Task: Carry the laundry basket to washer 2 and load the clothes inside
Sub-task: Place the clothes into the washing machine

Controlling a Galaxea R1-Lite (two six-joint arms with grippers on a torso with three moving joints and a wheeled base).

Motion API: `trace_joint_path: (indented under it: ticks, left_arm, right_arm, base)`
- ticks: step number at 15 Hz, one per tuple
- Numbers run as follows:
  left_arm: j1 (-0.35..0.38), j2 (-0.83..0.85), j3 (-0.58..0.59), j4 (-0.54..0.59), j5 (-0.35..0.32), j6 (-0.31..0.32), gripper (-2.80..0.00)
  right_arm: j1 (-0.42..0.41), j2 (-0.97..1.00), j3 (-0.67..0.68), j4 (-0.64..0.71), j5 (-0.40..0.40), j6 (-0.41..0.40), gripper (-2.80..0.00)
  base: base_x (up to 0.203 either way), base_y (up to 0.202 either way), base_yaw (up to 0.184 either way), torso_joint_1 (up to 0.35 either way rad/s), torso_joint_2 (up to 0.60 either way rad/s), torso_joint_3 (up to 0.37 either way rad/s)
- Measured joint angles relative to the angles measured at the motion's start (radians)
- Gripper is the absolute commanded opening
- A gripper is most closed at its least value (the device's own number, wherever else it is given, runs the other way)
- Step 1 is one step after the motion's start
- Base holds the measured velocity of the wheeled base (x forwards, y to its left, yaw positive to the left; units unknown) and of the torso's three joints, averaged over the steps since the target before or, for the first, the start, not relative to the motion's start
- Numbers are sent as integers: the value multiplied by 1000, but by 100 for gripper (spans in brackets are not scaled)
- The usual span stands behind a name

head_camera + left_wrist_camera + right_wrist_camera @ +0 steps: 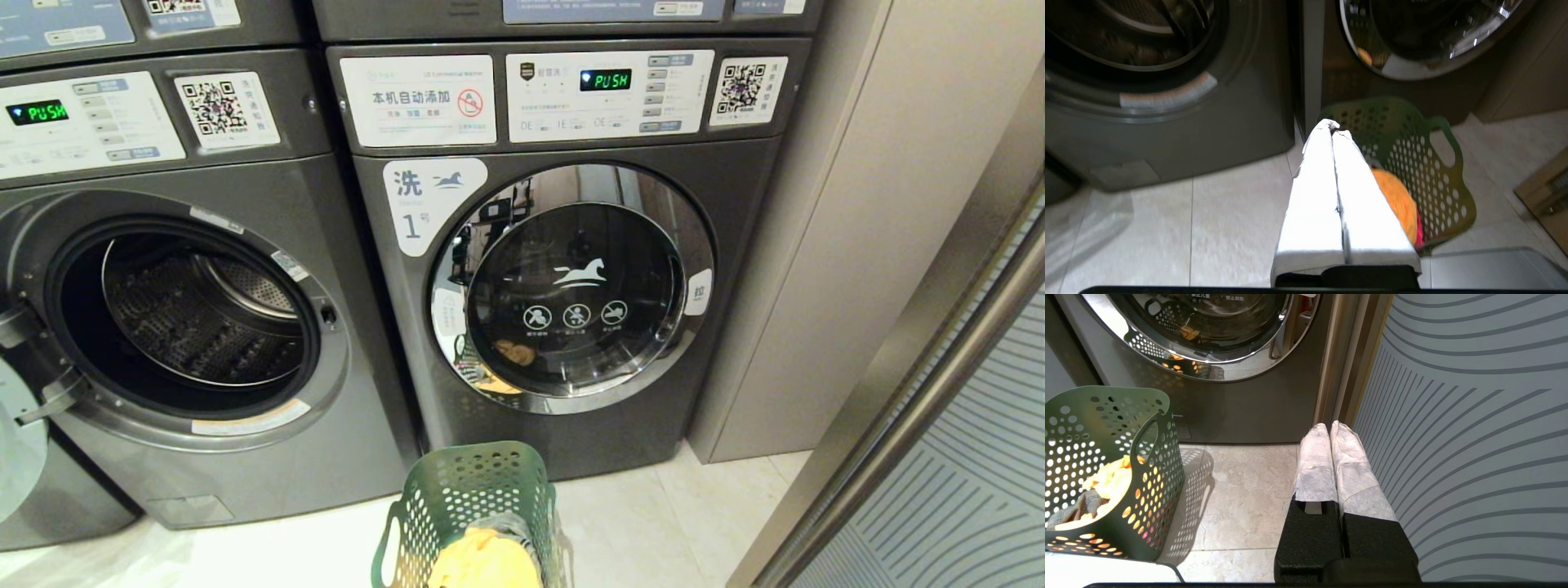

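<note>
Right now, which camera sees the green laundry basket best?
The right wrist view: the laundry basket shows its holes, a handle and the yellow clothes inside. The head view cuts it off at the bottom edge. In the left wrist view the left claw covers part of it.

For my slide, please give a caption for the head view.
Green laundry basket of clothes stands before closed washer 1; neighbouring washer stands open.

Left gripper (pixel 1334 131) pointing out and down, white padded fingers (pixel 1314 196) pressed flat together, nothing between them. Right gripper (pixel 1329 428) the same way, white-wrapped fingers (pixel 1316 465) closed tight side by side, holding nothing. No arm showing from the head camera.
</note>
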State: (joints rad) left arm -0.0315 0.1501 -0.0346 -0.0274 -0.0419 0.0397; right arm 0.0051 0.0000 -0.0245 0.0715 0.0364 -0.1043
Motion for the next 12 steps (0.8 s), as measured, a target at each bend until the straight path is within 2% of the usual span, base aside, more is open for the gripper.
trace_joint_path:
  ticks: [3,5,7,10,12]
  left_arm:
    - [20,-107,27,33,11,94,-280]
    - [24,-134,31,24,7,119,-280]
    - [25,-147,34,29,16,84,-280]
    - [26,-151,35,30,41,-2,-280]
    - [25,-151,35,28,41,-12,-280]
  right_arm:
    - [0,0,0,0,0,-1,-280]
    - [0,0,0,0,0,-2,-280]
    - [0,0,0,0,0,-1,-280]
    - [1,0,0,0,0,-1,-280]
    - [0,0,0,0,0,-1,-280]
  base:
    - [0,0,0,0,0,0]
    - [0,0,0,0,0,0]
    - [0,0,0,0,0,0]
    - [0,0,0,0,0,0]
    - [0,0,0,0,0,0]
